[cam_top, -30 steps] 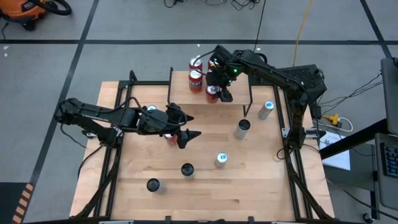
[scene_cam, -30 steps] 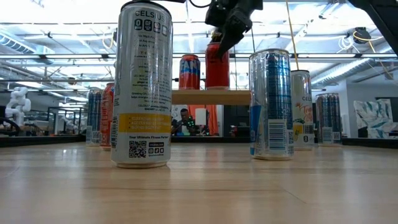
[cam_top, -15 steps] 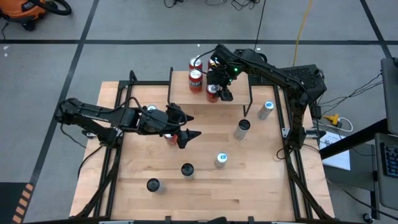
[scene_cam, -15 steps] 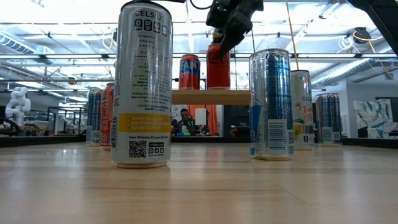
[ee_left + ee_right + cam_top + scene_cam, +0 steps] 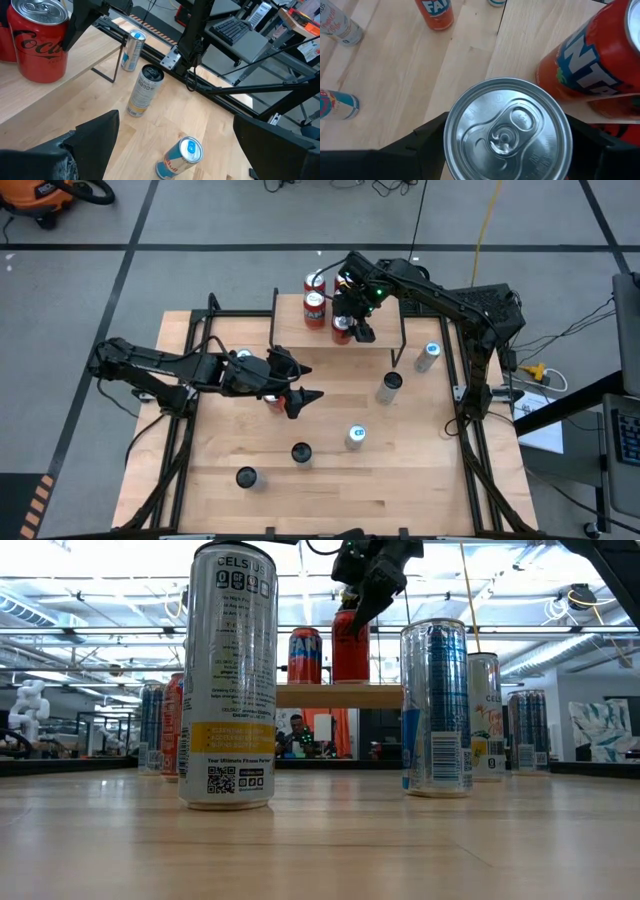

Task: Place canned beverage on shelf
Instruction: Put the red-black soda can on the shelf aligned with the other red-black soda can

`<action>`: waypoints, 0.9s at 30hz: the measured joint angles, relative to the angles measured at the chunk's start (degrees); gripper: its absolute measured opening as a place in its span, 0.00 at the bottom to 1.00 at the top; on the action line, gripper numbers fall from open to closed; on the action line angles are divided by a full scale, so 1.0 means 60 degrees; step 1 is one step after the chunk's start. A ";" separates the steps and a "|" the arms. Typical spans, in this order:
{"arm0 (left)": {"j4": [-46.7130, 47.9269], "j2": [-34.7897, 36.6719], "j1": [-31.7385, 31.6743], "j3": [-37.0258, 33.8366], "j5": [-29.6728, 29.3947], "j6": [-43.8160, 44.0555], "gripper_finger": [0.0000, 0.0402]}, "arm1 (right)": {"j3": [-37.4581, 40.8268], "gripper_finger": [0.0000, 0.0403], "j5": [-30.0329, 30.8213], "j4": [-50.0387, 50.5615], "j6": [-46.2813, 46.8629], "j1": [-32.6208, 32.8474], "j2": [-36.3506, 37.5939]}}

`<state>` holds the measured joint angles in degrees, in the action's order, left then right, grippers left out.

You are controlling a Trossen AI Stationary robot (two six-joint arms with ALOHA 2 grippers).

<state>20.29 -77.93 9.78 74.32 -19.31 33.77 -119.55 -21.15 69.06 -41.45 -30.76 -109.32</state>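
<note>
Nearest the low camera stand a tall white Celsius can (image 5: 227,675) and a blue-and-silver slim can (image 5: 436,708) on the wooden counter (image 5: 320,840). Farther back, at twelve o'clock, the small wood-topped shelf on black legs (image 5: 340,696) carries an orange Fanta can (image 5: 305,655) and a red cola can (image 5: 351,648). The right gripper (image 5: 349,315) straddles that red can from above, its jaws around the sides but not yet closed. The left gripper (image 5: 298,392) hovers mid-counter, jaws spread, empty. Thin aluminium likely dents and slips; grip mid-body
</note>
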 joint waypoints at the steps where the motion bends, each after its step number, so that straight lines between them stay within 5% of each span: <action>1: 0.0000 0.0000 0.0000 0.0000 0.0000 0.0002 0.98 | 0.0000 0.69 0.0000 -0.0003 0.0000 0.0000 -0.0003; 13: 0.0000 0.0000 0.0000 0.0000 0.0000 0.0005 0.98 | -0.0008 0.84 0.0050 -0.0139 -0.0009 -0.0004 0.0028; 27: 0.0004 0.0000 0.0000 0.0000 0.0000 0.0005 0.98 | -0.0011 0.85 0.0051 -0.0483 0.0182 0.0015 0.0099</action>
<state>20.32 -77.93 9.78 74.32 -19.31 33.80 -119.61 -20.84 66.16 -40.36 -30.68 -108.73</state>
